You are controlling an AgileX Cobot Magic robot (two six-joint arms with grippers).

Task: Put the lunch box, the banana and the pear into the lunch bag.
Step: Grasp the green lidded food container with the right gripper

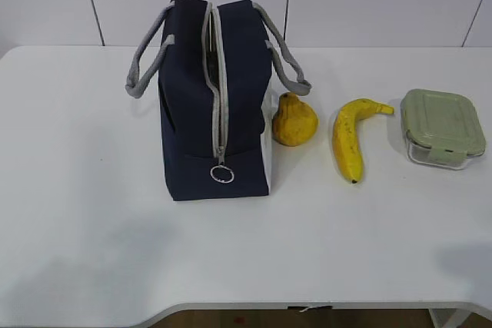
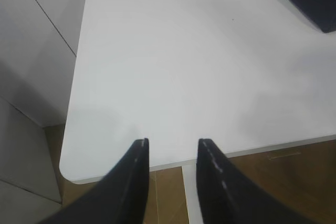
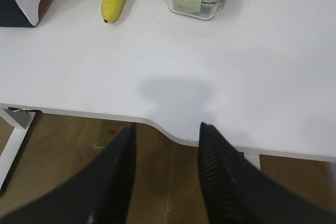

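Exterior view: a boxy navy-blue fabric lunch bag (image 1: 219, 105) with grey handles stands upright on the white counter (image 1: 92, 213), its grey zipper running down the near face to a ring pull (image 1: 222, 174) that hangs low on that face. Just beside the bag's right side sits a lumpy golden-yellow pear (image 1: 294, 120), then a curved yellow banana (image 1: 352, 138) a little apart, then a small clear lunch box with a pale sage-green clip lid (image 1: 443, 127) near the counter's right edge. Neither arm appears in this view. In the left wrist view the left end effector (image 2: 173, 142) hangs over the counter's near corner, its dark fingers parted and holding nothing. In the right wrist view the right end effector (image 3: 168, 127) hangs at the counter's front edge, likewise parted and empty, well apart from the banana and lunch box.
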